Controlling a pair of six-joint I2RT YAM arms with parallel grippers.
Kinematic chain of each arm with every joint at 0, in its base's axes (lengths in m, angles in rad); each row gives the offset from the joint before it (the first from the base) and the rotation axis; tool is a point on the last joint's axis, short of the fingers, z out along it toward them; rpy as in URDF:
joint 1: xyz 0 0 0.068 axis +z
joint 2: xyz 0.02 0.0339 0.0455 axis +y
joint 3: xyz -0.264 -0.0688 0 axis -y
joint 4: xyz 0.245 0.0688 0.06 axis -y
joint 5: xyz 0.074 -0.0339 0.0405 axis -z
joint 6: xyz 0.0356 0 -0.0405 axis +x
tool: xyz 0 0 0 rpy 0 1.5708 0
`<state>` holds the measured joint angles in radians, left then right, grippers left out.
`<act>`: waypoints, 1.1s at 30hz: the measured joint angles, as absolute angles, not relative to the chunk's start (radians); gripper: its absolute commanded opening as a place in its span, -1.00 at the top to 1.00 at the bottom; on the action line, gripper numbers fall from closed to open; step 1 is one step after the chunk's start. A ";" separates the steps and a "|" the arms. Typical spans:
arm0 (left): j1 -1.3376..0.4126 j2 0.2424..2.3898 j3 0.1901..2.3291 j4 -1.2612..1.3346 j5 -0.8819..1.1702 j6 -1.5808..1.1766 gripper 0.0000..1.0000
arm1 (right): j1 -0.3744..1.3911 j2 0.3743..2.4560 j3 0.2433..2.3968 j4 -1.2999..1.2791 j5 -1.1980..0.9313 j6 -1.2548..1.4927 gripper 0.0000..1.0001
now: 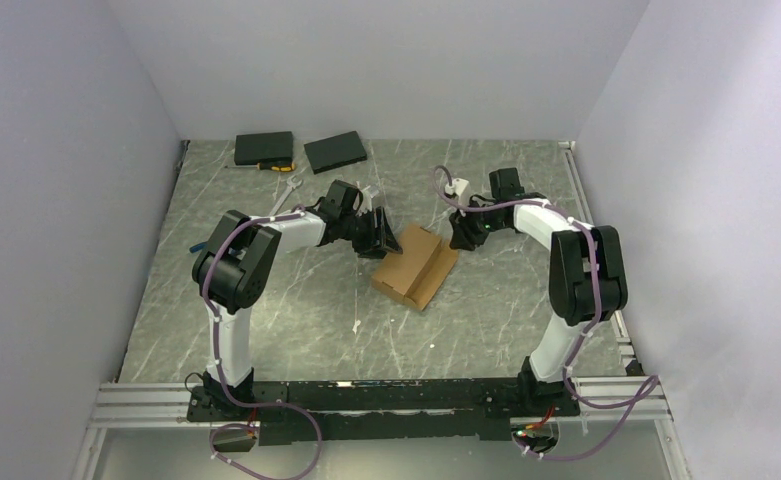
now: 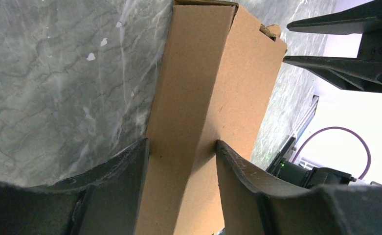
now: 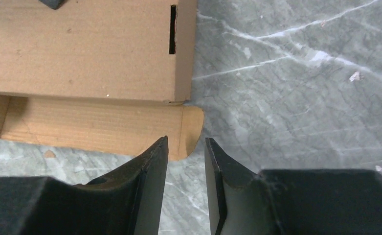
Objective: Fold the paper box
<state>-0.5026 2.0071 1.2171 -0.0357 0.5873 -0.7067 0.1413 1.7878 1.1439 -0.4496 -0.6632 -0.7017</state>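
Mid-fold: box (image 1: 415, 266) sits at bench (image 1: 296, 310) centre, left fingers (image 2: 125, 166) open around its raised wall. Empty, slightly spread right fingers (image 3: 149, 166) sit just beside the loose flap (image 3: 96, 129). Next, likely: tuck that flap in, left steadying.

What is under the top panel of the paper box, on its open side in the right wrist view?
A ribbed brown flap of the paper box sticks out from under the top panel, over the grey table. Deeper inside, the panel covers everything.
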 measured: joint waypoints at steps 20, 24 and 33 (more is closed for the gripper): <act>-0.502 2.007 1.217 -0.035 0.588 -0.707 -0.14 | 0.080 1.815 1.144 -0.469 -0.698 -0.634 0.07; -0.501 2.007 1.217 -0.035 0.588 -0.707 -0.14 | 0.064 1.815 1.144 -0.469 -0.698 -0.615 0.07; -0.501 2.007 1.214 -0.028 0.591 -0.707 -0.14 | 0.080 1.871 1.160 -0.466 -0.715 -0.582 0.28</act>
<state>-0.5007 2.0071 1.2140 -0.0284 0.5907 -0.7071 0.0803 1.8713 1.1603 -0.4656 -0.7155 -0.5823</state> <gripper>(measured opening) 0.570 0.417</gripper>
